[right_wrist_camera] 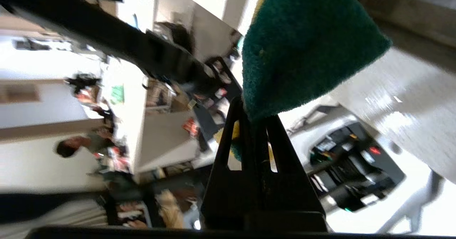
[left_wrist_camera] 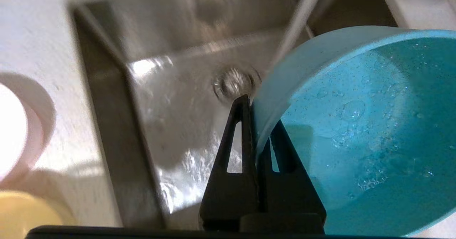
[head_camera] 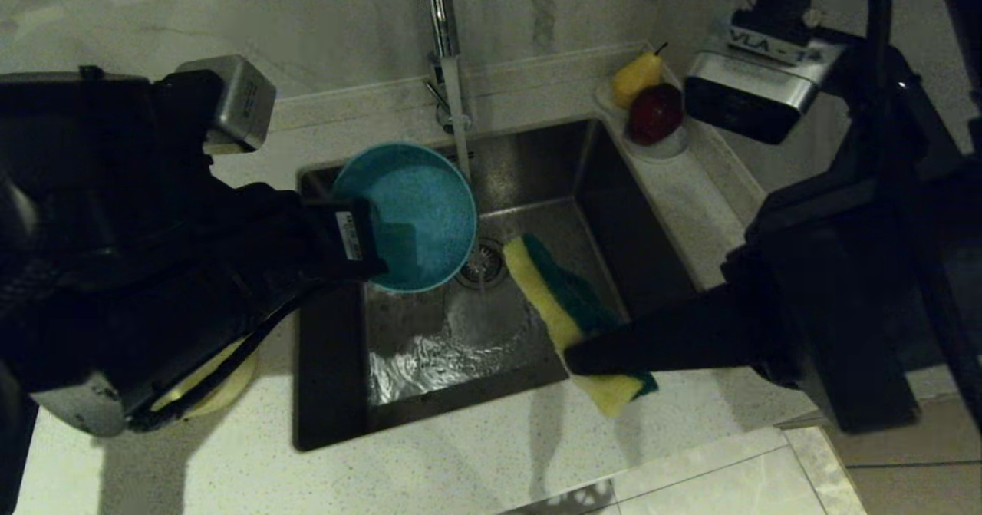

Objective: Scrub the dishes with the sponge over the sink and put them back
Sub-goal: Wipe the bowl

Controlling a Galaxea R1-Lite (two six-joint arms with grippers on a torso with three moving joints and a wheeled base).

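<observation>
Over the sink (head_camera: 430,377), from the head view: left gripper (head_camera: 367,248) clamped on the rim of the light blue bowl (head_camera: 418,212), tipped toward the running tap (head_camera: 443,31); right gripper (head_camera: 571,360) pinching the sponge (head_camera: 564,308) at the front edge of the basin, apart from the bowl; yellow bowl (head_camera: 222,381) waiting on the counter (head_camera: 460,469) under the left arm; saucer with fruit (head_camera: 652,112) at the far corner. Label on the right wrist housing reading "VLA-1", rest unclear. Through the left wrist view: fingers (left_wrist_camera: 242,139) closed thin on the wet, beaded bowl wall, pink bowl (left_wrist_camera: 25,125) beside the sink. Through the right wrist view: fingers (right_wrist_camera: 235,139) nipping a corner of the green scouring face. Judged early: blue bowl wetted, scrubbing seemingly not begun, other two untouched.
</observation>
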